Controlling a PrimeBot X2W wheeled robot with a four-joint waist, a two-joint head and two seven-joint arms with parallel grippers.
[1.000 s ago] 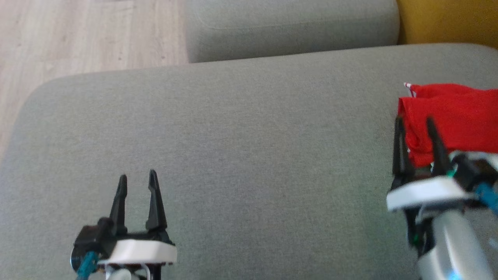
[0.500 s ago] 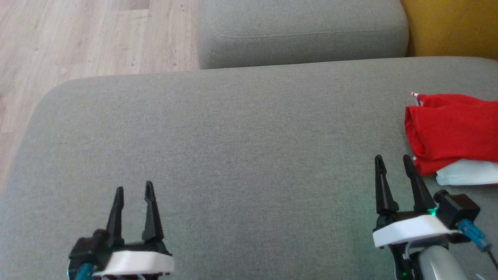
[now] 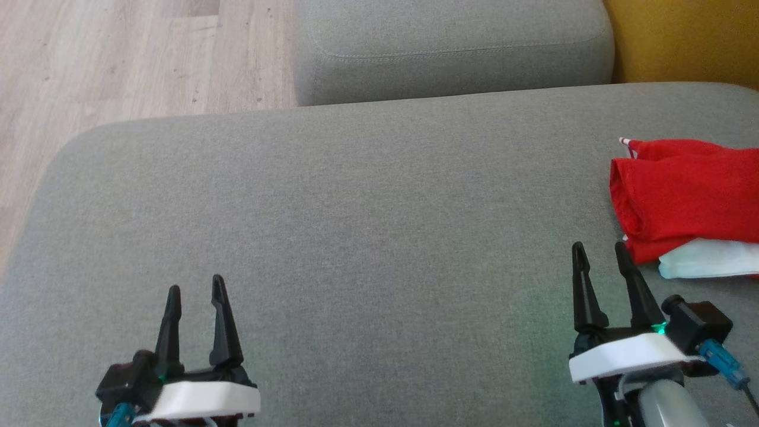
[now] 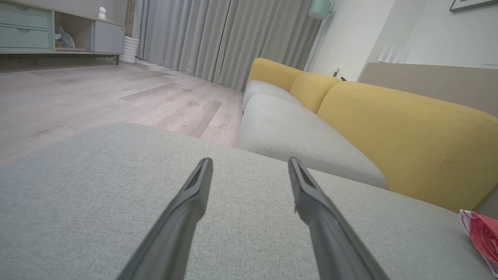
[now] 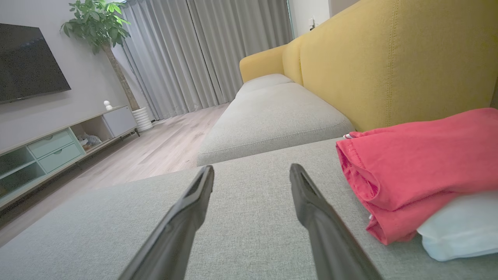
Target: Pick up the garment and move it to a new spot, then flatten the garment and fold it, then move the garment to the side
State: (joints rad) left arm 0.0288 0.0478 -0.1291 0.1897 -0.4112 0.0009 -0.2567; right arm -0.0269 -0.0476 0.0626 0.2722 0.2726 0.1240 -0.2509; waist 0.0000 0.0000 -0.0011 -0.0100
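- A wide grey sofa seat (image 3: pixel 367 225) fills the head view, with pale wooden floor (image 3: pixel 118 53) beyond its left end and a yellow backrest (image 3: pixel 682 41) at the upper right.
- The red garment (image 3: pixel 688 190) lies folded at the far right of the seat, its near edge resting on a white folded cloth (image 3: pixel 711 264).
- What has changed: a second ago the right gripper (image 3: pixel 599 246) had its fingers over the garment's left edge. It has since drawn back toward the robot and now sits near the garment's corner, clear of the fabric.
- The garment itself looks to be in the same place (the camera has shifted a little, so the whole picture moved).
- My reading: the fold is done, the garment has been set to the side and let go, so the task looks finished or very nearly so.
- The right gripper's two dark fingers are spread wide, with only bare seat between them and nothing held.
- The left gripper (image 3: pixel 195 283) hovers at the lower left, well apart from the garment, fingers equally spread and empty.
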